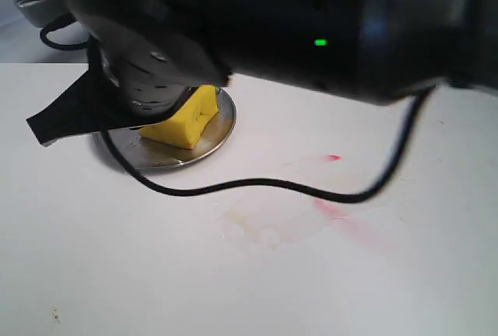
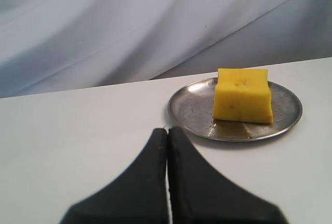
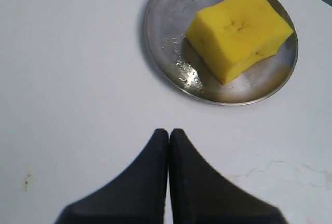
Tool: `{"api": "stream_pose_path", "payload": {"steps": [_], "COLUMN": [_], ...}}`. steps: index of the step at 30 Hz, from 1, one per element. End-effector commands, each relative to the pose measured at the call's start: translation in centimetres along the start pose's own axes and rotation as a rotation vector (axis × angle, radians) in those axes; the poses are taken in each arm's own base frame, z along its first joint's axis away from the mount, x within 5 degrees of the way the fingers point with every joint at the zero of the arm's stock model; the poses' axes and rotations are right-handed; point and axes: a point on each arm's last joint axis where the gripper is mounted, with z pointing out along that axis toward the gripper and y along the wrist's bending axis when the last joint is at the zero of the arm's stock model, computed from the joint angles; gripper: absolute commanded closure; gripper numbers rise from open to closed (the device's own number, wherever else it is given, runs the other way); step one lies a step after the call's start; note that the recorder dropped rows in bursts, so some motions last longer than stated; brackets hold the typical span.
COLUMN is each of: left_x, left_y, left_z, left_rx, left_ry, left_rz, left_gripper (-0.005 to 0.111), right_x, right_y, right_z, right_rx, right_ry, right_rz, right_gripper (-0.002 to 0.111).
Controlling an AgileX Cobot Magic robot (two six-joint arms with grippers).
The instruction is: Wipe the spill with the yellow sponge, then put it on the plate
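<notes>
Where it lies, flat inside the plate (image 2: 188,111) on the bench (image 2: 78,120), 1 yellow sponge (image 2: 243,95): light, soft, springy foam, probably damp; grip across 2 opposite side faces. Both arms' jaws pressed together, empty.

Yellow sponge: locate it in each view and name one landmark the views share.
Exterior view: the sponge sits upper left of centre, partly behind the dark arm.
Left wrist view: the sponge shows right of centre in the picture.
Right wrist view: the sponge shows toward the picture's upper right.
Shared landmark: the silver plate under it in all three.
</notes>
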Motion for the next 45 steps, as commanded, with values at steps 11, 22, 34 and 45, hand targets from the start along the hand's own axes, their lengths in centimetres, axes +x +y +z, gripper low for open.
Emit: {"api": "stream_pose_path", "payload": {"steps": [11,22,34,45], "left_x": [-0.1,-0.1,-0.1,-0.1], "left_y": [0.0,0.0,0.0,0.0], "left_z": [0.0,0.0,0.0,0.0], "left_rx": [-0.001,-0.001,-0.001,-0.001], "left_ry": [-0.010,-0.010,-0.010,-0.010], "left_rz": [0.001,0.001,0.001,0.001], "left_gripper": [0.107,0.107,0.107,0.107], "right_x": [9.8,21.2,29.4,33.9], "right_y": [-10.9,-18.5,-19.7,-17.5], "right_z": [-4.5,-6.1,-10.2,-13.2], "right_rx": [-0.134,0.015,0.358,0.539], "right_ry": [-0.234,-0.485,-0.671,-0.834], "right_rz": [0.378,0.552,0.394,0.289], "right_gripper": [0.108,0.108,0.108,0.108]}}
